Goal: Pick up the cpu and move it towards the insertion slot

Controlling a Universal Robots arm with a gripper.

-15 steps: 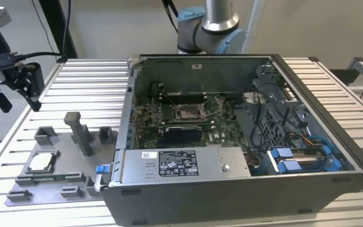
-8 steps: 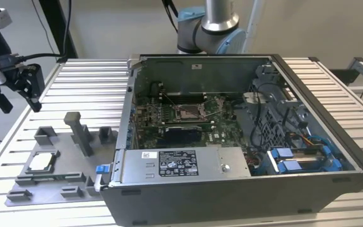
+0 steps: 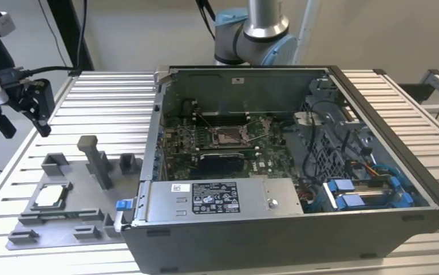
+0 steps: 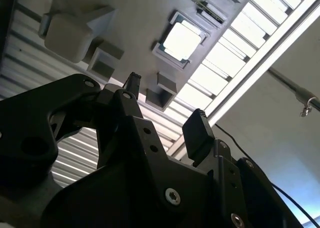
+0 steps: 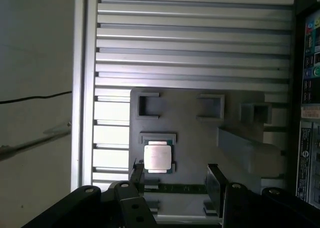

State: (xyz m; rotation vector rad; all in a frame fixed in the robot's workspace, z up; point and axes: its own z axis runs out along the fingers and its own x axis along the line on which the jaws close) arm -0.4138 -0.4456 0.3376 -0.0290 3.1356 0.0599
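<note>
At the upper left of the exterior view the gripper [image 3: 22, 121] hangs over the slatted tabletop [image 3: 105, 94], jaws spread wide and holding nothing. The cpu [image 3: 51, 196] lies flat in a recess of the grey tray [image 3: 66, 232] at lower left. A tall grey post [image 3: 97, 160] stands on the tray between the cpu and the open computer case [image 3: 280, 86]. The insertion slot [image 3: 229, 134] sits down inside the case, mid-frame, walled in and well apart from the cpu.
</note>
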